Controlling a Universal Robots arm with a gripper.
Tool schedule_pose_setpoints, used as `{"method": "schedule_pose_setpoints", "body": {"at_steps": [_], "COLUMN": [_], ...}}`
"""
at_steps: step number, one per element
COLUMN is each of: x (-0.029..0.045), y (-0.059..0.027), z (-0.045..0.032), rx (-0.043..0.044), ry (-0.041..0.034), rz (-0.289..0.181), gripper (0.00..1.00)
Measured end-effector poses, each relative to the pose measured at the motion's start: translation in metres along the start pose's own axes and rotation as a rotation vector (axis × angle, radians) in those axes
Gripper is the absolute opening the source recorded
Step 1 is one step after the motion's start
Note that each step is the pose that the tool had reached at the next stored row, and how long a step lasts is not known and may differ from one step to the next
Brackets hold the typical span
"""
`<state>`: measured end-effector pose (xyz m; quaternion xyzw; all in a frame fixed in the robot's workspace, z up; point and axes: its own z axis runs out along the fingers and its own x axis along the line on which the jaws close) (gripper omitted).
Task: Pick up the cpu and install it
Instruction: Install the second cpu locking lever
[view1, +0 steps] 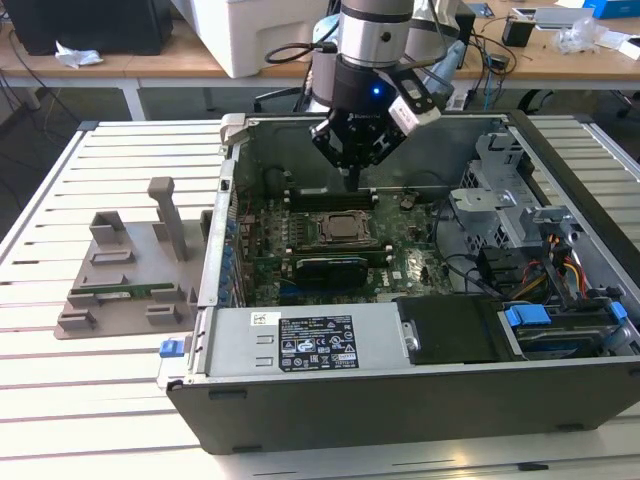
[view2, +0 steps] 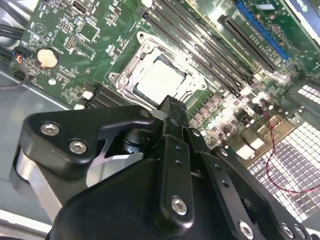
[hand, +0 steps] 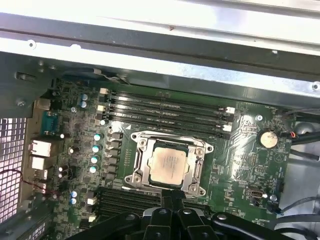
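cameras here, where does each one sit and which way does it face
Exterior view: off the arm, looking down into the open computer case on the slatted table; arm and gripper show above the cpu.
First wrist view: on the arm, facing down at the motherboard; gripper.
Second wrist view: on the arm, looking past the gripper.
Both wrist views share the cpu in its socket.

cpu (hand: 168, 166): pale silver top, darker thin rim
socket frame (hand: 141, 164): bright silver metal
motherboard (hand: 240, 165): dark green — dotted with small silver and black parts
memory slots (hand: 165, 107): black rows with white end clips
gripper (view1: 357, 150): black, with a blue light above it
computer case (view1: 400, 400): dark grey outside, lighter grey metal inside
drive latches (view1: 527, 318): bright blue
worktop (view1: 60, 200): white slats — striped by grooves
tray (view1: 125, 285): grey
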<state>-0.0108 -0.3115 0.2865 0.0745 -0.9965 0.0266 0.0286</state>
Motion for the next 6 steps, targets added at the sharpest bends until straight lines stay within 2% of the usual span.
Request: {"method": "schedule_pose_setpoints", "body": {"at_steps": [6], "x": [0.0000], "y": [0.0000], "z": [-0.0001], "rx": [0.0001], "ry": [0.0001], "rz": [0.000], "gripper": [0.11]}}
